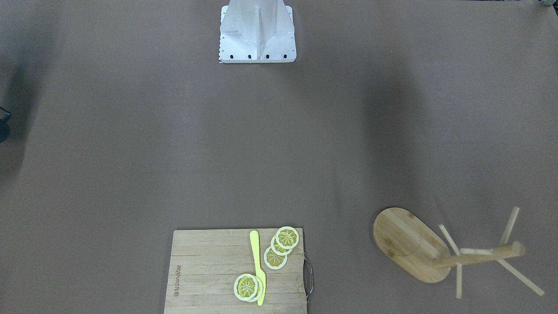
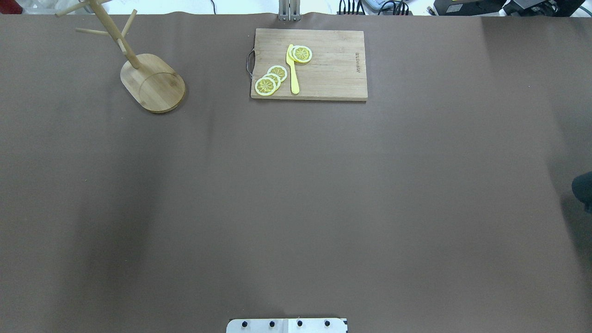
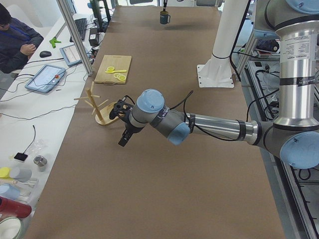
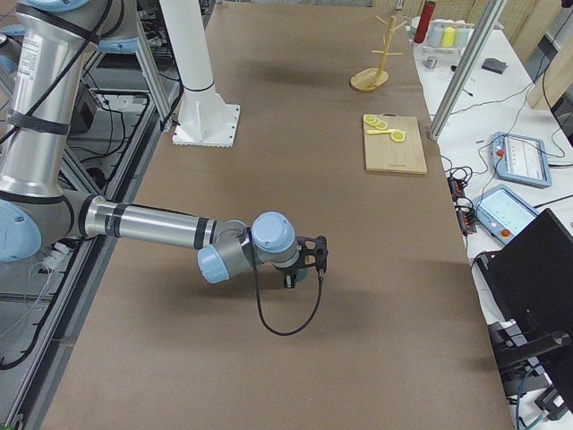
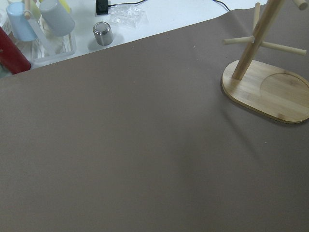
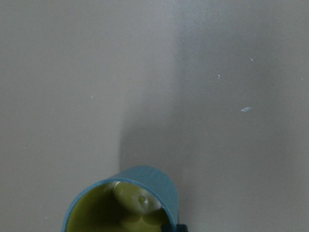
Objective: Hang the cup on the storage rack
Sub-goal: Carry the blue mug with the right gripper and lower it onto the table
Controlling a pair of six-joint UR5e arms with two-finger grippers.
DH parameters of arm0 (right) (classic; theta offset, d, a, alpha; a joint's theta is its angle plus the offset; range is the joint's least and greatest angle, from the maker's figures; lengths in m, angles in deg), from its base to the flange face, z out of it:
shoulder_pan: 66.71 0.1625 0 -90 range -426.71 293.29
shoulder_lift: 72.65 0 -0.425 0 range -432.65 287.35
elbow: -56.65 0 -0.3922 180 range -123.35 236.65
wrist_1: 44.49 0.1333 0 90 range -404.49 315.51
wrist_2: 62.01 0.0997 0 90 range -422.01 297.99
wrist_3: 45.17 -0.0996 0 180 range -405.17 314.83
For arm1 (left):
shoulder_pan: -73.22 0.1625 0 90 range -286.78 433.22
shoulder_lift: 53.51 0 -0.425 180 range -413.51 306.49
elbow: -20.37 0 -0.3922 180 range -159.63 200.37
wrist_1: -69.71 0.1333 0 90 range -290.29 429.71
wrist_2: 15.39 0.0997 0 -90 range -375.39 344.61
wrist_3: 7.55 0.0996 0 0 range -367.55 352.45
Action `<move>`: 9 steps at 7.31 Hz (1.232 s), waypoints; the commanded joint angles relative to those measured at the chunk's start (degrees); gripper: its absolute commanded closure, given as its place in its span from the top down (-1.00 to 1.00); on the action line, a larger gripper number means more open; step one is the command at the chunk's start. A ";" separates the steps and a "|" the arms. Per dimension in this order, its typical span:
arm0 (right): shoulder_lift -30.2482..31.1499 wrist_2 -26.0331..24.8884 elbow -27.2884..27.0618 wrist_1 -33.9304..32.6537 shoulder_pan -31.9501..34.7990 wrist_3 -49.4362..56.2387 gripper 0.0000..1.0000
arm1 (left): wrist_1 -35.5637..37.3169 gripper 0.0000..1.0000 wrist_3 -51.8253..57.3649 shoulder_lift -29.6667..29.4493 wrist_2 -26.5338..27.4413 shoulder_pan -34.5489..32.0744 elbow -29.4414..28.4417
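A white robot base plate [image 1: 257, 46] sits at the top centre of the brown table [image 1: 130, 152], and a dark object [image 1: 3, 124], cut off by the left edge, cannot be identified. At the bottom centre lies a bamboo cutting board [image 1: 205, 270] with a metal loop handle [image 1: 308, 277] on its right side; it carries a yellow knife [image 1: 258, 266], with 3 overlapping lemon slices [image 1: 281, 246] on the knife's right and 2 more stacked slices [image 1: 247, 287] by its lower end. At the lower right, well apart from the board, stands the storage rack [image 1: 405, 242], with an oval base, a round post and thin pegs angling outward.
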 commanded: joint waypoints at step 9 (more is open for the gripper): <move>-45.67 -27.43 -11.61 -33.04 -41.10 -57.67 -1.00 | 0.09 0.97 0.05 0.53 0.09 0.00 -1.14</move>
